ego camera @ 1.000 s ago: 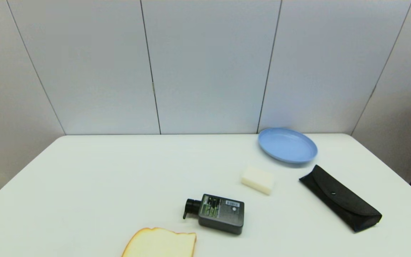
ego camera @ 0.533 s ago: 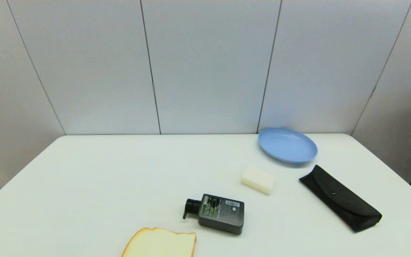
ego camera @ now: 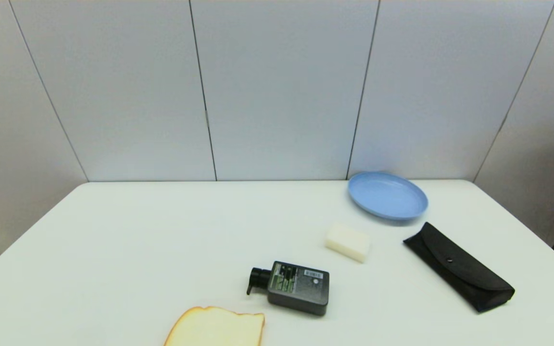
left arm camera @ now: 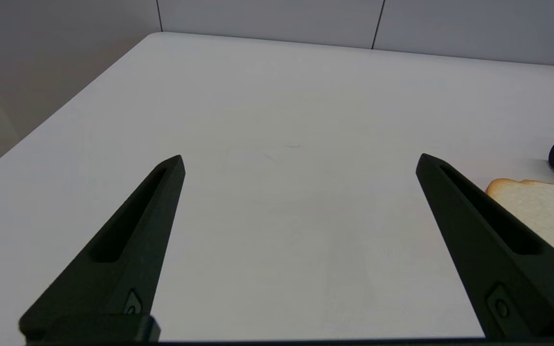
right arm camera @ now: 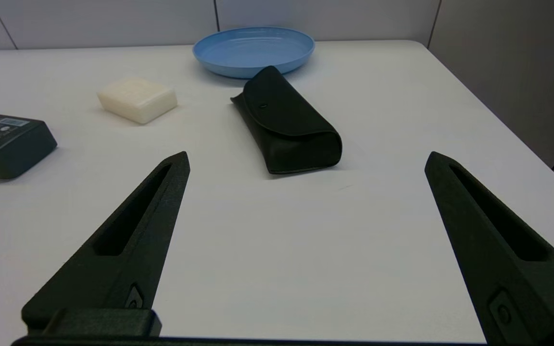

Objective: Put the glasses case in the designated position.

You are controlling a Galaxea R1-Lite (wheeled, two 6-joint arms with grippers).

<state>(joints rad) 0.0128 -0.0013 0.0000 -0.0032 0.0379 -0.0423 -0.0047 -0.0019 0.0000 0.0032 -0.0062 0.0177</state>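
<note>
Right wrist view shows the right gripper (right arm camera: 306, 163) spread wide and empty, well short of the glasses case (right arm camera: 286, 122), which lies just before the blue plate (right arm camera: 254, 48); a crosswise mid-body pinch looks surest.

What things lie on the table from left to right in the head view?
Bread slice → pump bottle → white soap bar → blue plate → glasses case.

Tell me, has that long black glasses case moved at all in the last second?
No. The glasses case lies flat, its far end just short of the blue plate, exactly as before, with neither tool touching it.
</note>
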